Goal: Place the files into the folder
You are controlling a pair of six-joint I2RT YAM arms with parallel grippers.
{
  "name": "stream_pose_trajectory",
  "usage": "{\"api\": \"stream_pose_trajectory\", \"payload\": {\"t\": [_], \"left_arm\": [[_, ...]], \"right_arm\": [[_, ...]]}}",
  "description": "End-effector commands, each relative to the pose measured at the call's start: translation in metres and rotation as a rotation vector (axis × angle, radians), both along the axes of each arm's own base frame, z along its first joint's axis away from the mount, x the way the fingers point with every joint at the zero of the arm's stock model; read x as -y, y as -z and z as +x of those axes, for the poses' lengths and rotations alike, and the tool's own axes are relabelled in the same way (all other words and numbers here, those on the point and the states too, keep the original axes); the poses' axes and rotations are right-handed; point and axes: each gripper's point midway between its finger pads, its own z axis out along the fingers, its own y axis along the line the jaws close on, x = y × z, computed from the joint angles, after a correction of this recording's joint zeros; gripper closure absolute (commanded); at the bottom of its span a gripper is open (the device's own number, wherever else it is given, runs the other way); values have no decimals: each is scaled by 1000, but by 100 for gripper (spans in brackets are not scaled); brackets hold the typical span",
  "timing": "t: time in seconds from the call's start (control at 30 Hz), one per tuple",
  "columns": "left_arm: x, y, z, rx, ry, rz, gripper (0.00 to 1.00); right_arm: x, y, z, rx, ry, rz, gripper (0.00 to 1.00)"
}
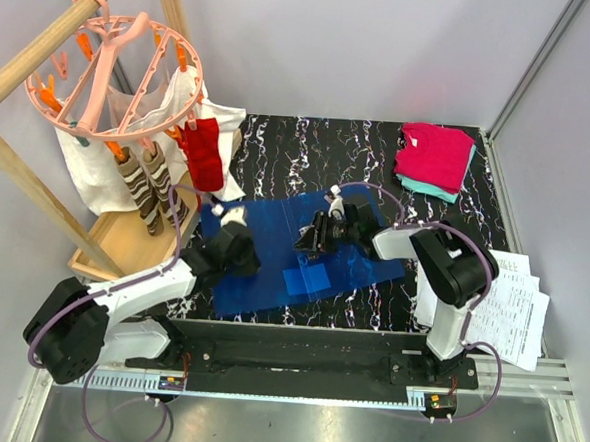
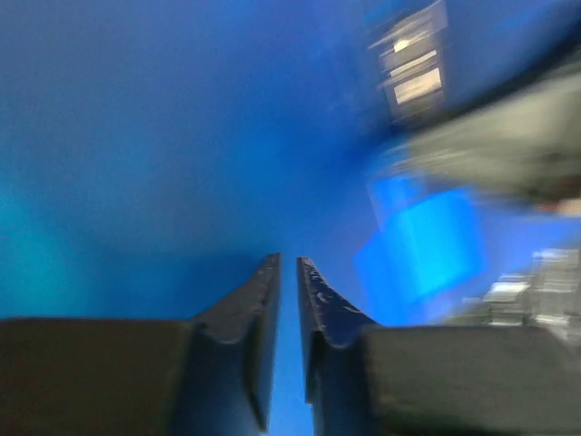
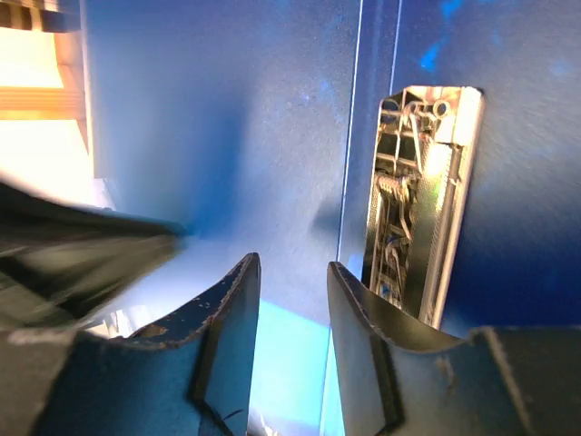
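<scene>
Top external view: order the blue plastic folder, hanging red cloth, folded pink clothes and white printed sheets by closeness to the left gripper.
1. blue plastic folder, under the left gripper.
2. hanging red cloth, just behind.
3. folded pink clothes, far right.
4. white printed sheets, right edge.

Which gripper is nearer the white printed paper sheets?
Right. The right gripper is over the blue plastic folder, left of the sheets; the left gripper is at the folder's opposite edge.

What we can't make out
L wrist view: folder (image 2: 136,136) & grey shape (image 2: 490,154) at right blurred; files' (image 1: 516,300) print too small; R arm (image 1: 457,276) hides part of them.
</scene>
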Motion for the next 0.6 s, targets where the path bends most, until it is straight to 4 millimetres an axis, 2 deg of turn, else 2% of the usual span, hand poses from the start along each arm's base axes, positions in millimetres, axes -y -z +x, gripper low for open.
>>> {"api": "stream_pose_trajectory", "payload": {"t": [0.0,0.07,0.17,0.27,0.4,0.5,0.57], "left_arm": [[-16,6,12,58,-151,-29,85],[-29,16,7,41,-196,15,87],[-38,24,1,24,-230,32,89],[-39,25,-1,25,-235,21,89],[-41,31,-3,11,-238,31,89],[-42,36,-5,0,-234,40,89],[-41,37,-5,1,-229,41,89]], "right_arm": [[16,-39,4,44,3,-1,53],[28,-58,15,78,35,5,51],[52,-62,26,87,97,-42,49],[71,-35,31,51,155,-127,48],[94,19,32,-63,258,-231,50],[103,49,29,-120,293,-284,50],[105,58,30,-132,302,-304,49]]}}
